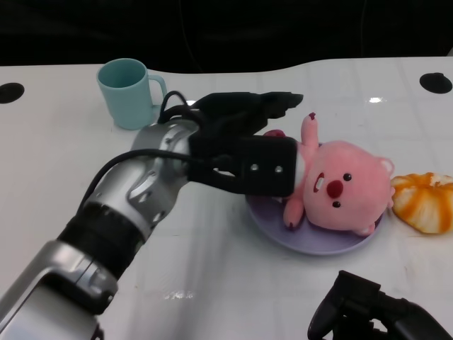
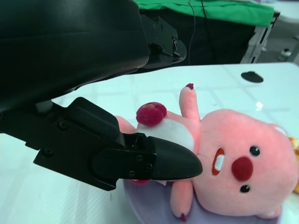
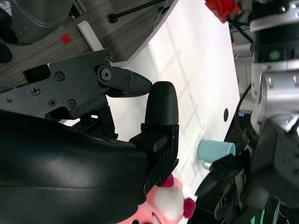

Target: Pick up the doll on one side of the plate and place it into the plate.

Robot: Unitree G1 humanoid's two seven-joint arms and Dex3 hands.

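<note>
A pink plush doll (image 1: 347, 188) with a red nose lies on its back in the purple plate (image 1: 318, 242), one arm pointing up. My left hand (image 1: 248, 145) hovers over its lower body. In the left wrist view the thumb (image 2: 173, 163) lies close against the doll's (image 2: 243, 158) white belly, while the other fingers (image 2: 161, 42) stand well above it and grip nothing. A strip of the plate (image 2: 149, 210) shows under the doll. My right hand (image 1: 368, 312) hovers at the front right, its fingers (image 3: 161, 105) closed and holding nothing.
A light blue mug (image 1: 129, 92) stands at the back left. An orange and white toy (image 1: 425, 202) lies just right of the plate. Black round holes (image 1: 10, 92) mark the table's far corners. The white tabletop extends in front of the plate.
</note>
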